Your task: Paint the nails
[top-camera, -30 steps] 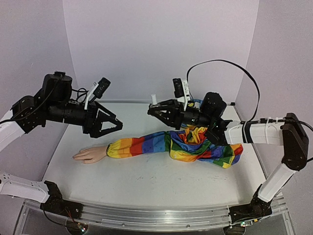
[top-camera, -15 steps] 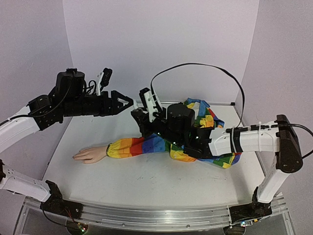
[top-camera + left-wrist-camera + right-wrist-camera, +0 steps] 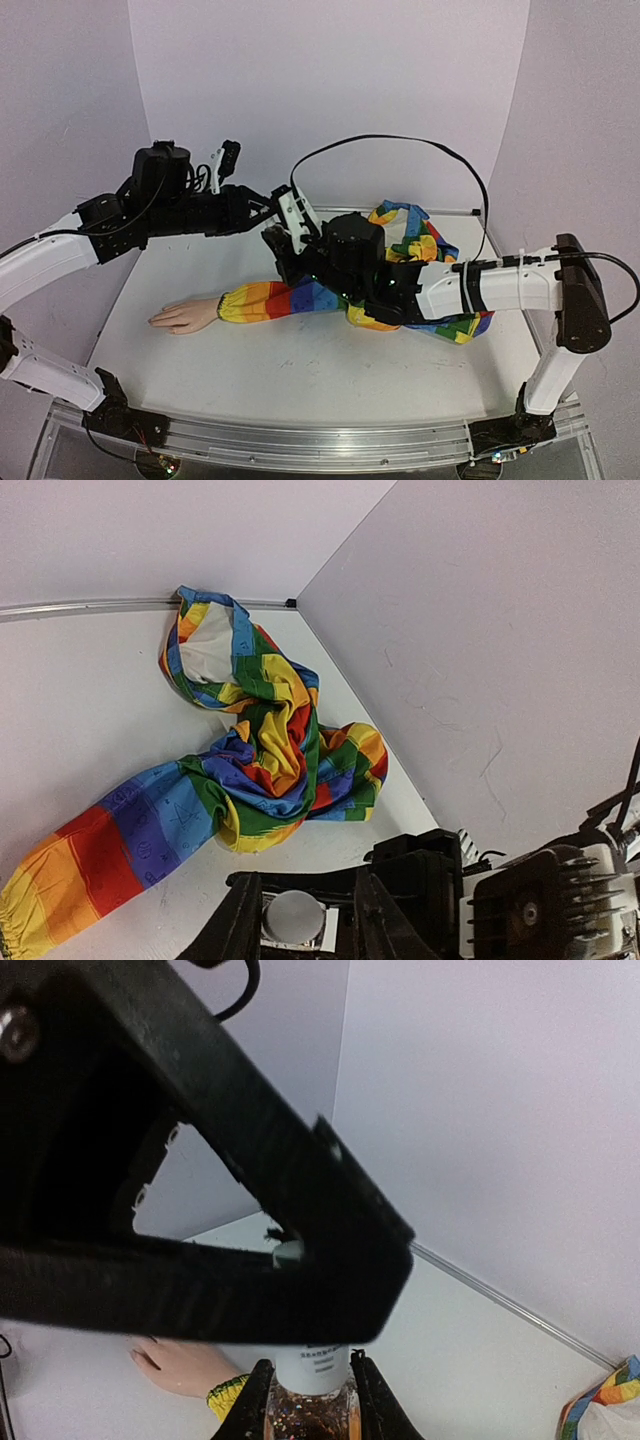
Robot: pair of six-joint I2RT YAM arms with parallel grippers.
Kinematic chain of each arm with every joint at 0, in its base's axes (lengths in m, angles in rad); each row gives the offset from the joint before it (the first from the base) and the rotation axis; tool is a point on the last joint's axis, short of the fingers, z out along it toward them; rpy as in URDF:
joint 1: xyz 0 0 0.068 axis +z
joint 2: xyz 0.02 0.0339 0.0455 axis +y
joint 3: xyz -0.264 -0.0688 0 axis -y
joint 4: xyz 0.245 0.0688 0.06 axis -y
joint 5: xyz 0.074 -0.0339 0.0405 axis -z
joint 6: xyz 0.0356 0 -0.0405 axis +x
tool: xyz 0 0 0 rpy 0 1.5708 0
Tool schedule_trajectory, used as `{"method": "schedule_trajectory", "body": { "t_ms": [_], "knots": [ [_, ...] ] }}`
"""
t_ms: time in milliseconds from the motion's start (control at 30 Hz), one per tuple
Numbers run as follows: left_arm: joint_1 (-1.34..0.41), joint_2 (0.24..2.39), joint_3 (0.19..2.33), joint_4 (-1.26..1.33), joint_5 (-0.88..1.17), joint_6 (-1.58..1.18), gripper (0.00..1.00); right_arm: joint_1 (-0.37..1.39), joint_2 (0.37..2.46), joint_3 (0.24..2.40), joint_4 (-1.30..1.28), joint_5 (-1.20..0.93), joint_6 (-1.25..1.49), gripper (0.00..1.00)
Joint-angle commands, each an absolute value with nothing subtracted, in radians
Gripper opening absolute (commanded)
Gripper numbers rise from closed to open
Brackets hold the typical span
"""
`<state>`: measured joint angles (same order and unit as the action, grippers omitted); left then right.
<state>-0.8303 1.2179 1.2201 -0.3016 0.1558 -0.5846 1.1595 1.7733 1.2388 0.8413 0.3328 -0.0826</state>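
Both arms have drawn together above the table (image 3: pixel 300 370) since a second ago, when they hung well apart; the mannequin hand and the sleeve lie as they did. The right fingers (image 3: pixel 252 1405) are clamped on the sides of a small clear bottle (image 3: pixel 308 1412) of brownish, glittery fluid. Its white label carries a dark printed line, too blurred to read. The left fingers (image 3: pixel 235 935) stand narrowly apart on either side of the bottle's white cap (image 3: pixel 295 917), with a slit of gap on one side. In the right wrist view one of them crosses the frame and hides the middle of the cap. The mannequin hand (image 3: pixel 185 316) lies flat at 8 o'clock on the table, fingertips toward 9 o'clock. The nails (image 3: pixel 156 320) are too small to make out. The rainbow sleeve (image 3: pixel 300 297) runs toward 3 o'clock, partly hidden beneath the right arm.
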Motion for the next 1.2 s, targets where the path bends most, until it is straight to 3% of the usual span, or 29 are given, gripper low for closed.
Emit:
{"method": "schedule_trajectory", "body": {
  "t_ms": [0, 267, 433, 567, 633, 733, 833, 933, 1067, 1100, 1167],
  "knots": [
    [-0.83, 1.23, 1.227, -0.247, 0.157, -0.587, 0.31, 1.167, 1.764, 1.294, 0.909, 0.342, -0.092, 0.0],
    [-0.833, 1.253, 1.227, -0.245, 0.206, -0.564, 0.11, 1.167, 1.751, 1.297, 0.915, 0.32, -0.081, 0.0],
    [-0.835, 1.29, 1.228, -0.241, 0.418, -0.471, 0.05, 1.165, 1.721, 1.298, 0.919, 0.237, -0.072, 0.0],
    [-0.836, 1.298, 1.19, -0.241, 0.651, -0.325, 0.02, 1.122, 1.665, 1.281, 0.915, -0.024, -0.044, 0.0],
    [-0.836, 1.297, 1.16, -0.241, 0.806, -0.247, 0.0, 1.054, 1.632, 1.258, 0.927, -0.331, 0.008, 0.0],
    [-0.836, 1.297, 1.138, -0.235, 0.955, -0.178, 0.0, 0.933, 1.62, 1.212, 1.18, -0.865, 0.247, 0.0],
    [-0.837, 1.314, 1.156, -0.223, 1.075, -0.159, 0.0, 0.92, 1.634, 1.206, 1.439, -1.1, 0.471, 0.0],
    [-0.839, 1.329, 1.187, -0.221, 1.14, -0.147, 0.0, 0.92, 1.668, 1.2, 1.672, -1.15, 0.677, 0.0],
    [-0.839, 1.32, 1.209, -0.226, 1.124, -0.132, 0.01, 0.913, 1.674, 1.173, 1.685, -1.102, 0.694, 0.0],
    [-0.838, 1.313, 1.213, -0.233, 1.09, -0.134, 0.04, 0.906, 1.672, 1.16, 1.685, -1.087, 0.694, 0.0],
    [-0.832, 1.292, 1.22, -0.271, 0.999, -0.13, 0.22, 0.886, 1.662, 1.122, 1.684, -1.053, 0.689, 0.0]
  ]
}}
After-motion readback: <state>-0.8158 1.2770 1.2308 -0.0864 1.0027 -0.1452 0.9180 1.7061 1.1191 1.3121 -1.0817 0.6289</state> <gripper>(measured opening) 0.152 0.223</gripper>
